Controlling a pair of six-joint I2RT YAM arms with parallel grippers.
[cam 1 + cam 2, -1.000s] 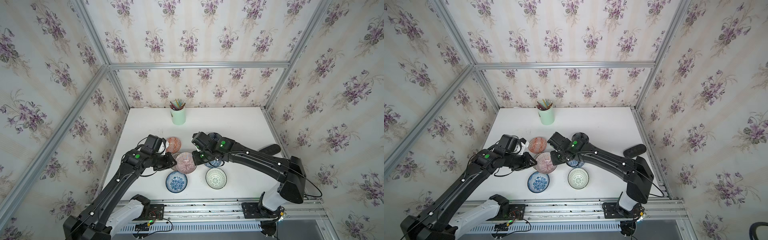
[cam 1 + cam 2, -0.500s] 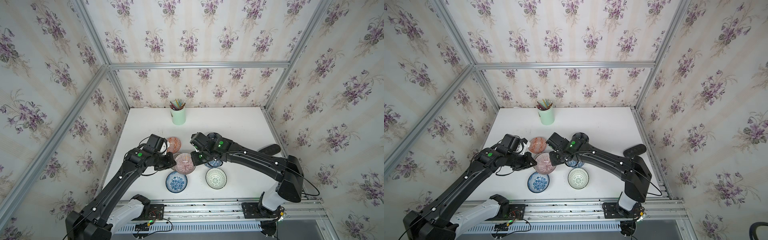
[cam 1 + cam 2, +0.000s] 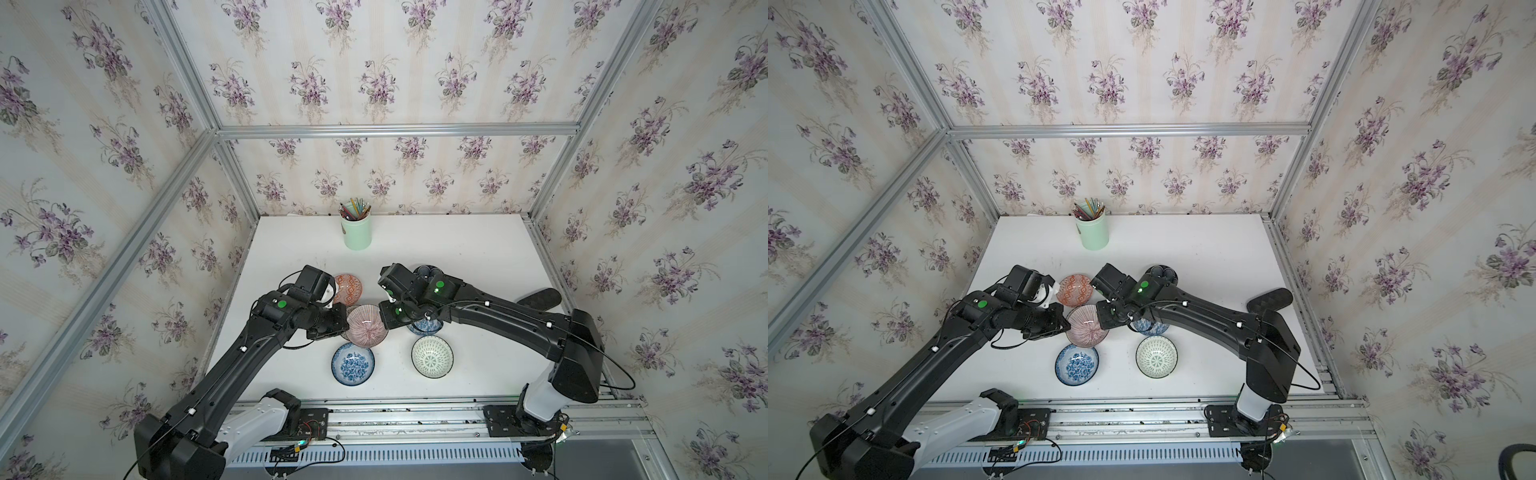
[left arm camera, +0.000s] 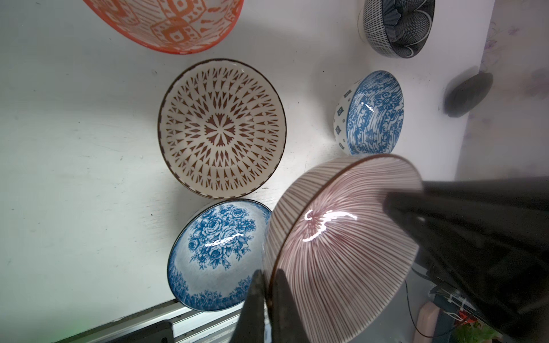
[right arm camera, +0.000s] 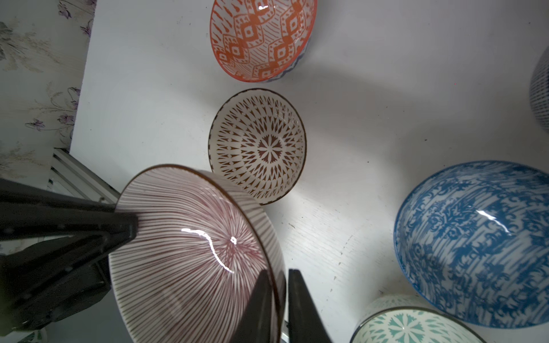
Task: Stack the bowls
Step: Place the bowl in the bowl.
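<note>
The pink-mauve striped bowl (image 3: 365, 326) (image 3: 1087, 330) hangs tilted above the table between both arms. My left gripper (image 4: 267, 271) (image 3: 347, 326) is shut on its rim (image 4: 269, 285). My right gripper (image 5: 280, 271) (image 3: 384, 322) straddles the opposite rim, open, with a small gap outside the wall. Below it sits a brown-on-white lattice bowl (image 4: 221, 127) (image 5: 257, 145). Around are the orange bowl (image 3: 348, 289), a blue floral bowl (image 3: 353, 364), a teal lattice bowl (image 3: 432, 356), a second blue bowl (image 5: 475, 243) under the right arm, and the navy bowl (image 4: 398, 26).
A mint-green cup of pencils (image 3: 356, 232) stands at the back of the white table (image 3: 478, 257). A black oval object (image 3: 540, 298) lies at the right edge. Papered walls close three sides; a metal rail (image 3: 415, 415) runs along the front.
My left jaws have closed onto the striped bowl's rim. My right jaws have loosened from it. The bowl has hardly moved.
</note>
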